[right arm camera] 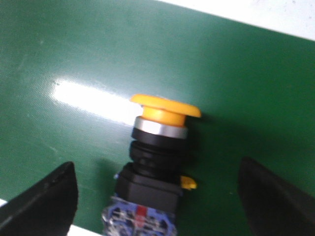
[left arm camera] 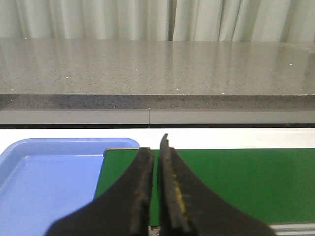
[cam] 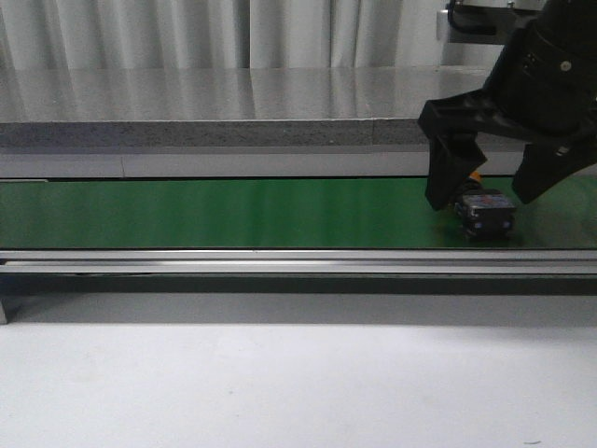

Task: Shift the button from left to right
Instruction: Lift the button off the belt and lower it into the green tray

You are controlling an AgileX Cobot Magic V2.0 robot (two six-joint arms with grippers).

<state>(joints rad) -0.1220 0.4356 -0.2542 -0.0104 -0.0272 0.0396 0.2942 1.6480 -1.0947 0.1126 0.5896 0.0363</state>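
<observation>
Right wrist view: I am seeing the button (right arm camera: 155, 167) lying on its side between my right end effector's (right arm camera: 157, 196) spread fingers, cap pointing away; left end effector (left arm camera: 157, 196) pressed together.

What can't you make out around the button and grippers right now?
- Front view: the button has its cap partly hidden behind the right gripper.
- Right wrist view: button's base cut off by the frame edge.
- Left wrist view: blue tray partly hidden by the left gripper; its near end runs off-frame.
</observation>
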